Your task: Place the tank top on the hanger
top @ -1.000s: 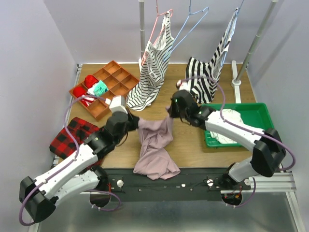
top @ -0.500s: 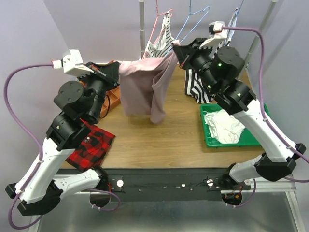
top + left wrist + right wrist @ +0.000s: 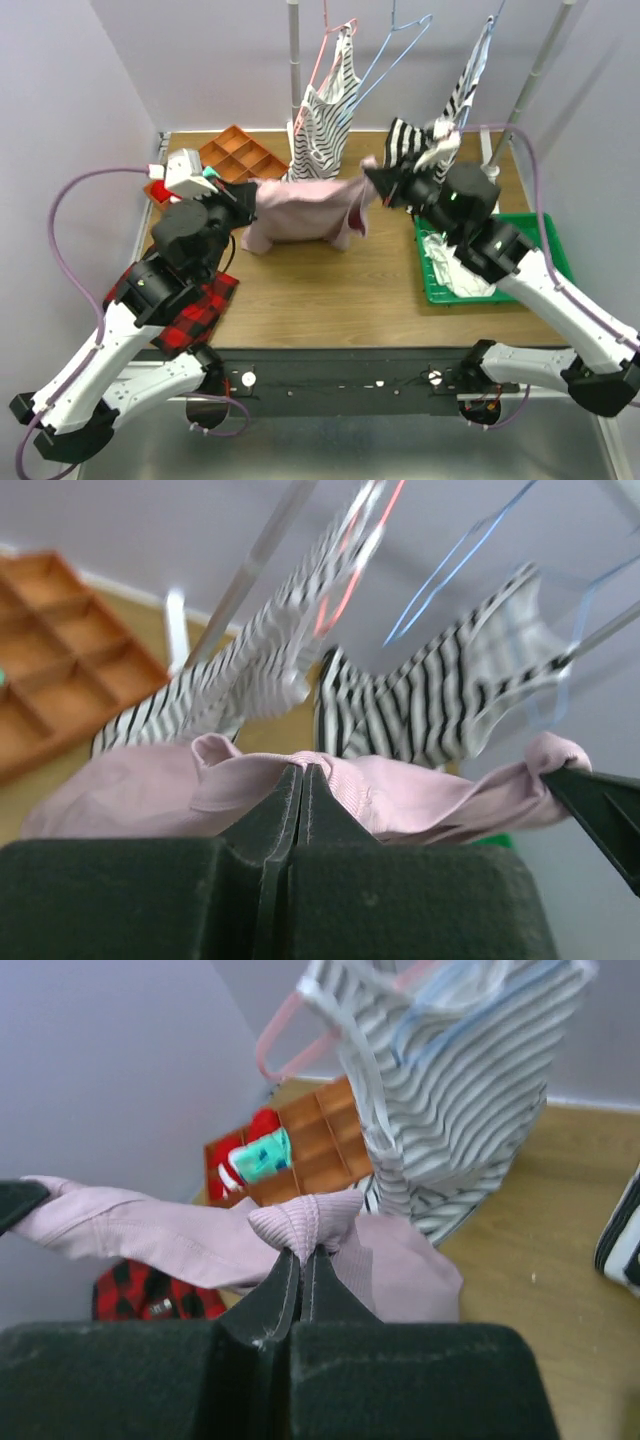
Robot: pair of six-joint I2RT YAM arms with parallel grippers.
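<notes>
Now: left gripper (image 3: 243, 193) clenched on one gathered edge of the tank top (image 3: 300, 212), fabric bunched between its closed fingers (image 3: 270, 815) in the left wrist view. Right gripper (image 3: 375, 181) likewise clamped on the opposite edge, a small pink fold pinched at its tips (right wrist view confirms). Tank top hangs stretched between the two, lifted off the table (image 3: 330, 290), sagging in the middle, in the far half. Hanger (image 3: 400, 52) hangs bare on the far rail, above and behind the tank top, not touching it, between two striped tops (image 3: 325, 125).
</notes>
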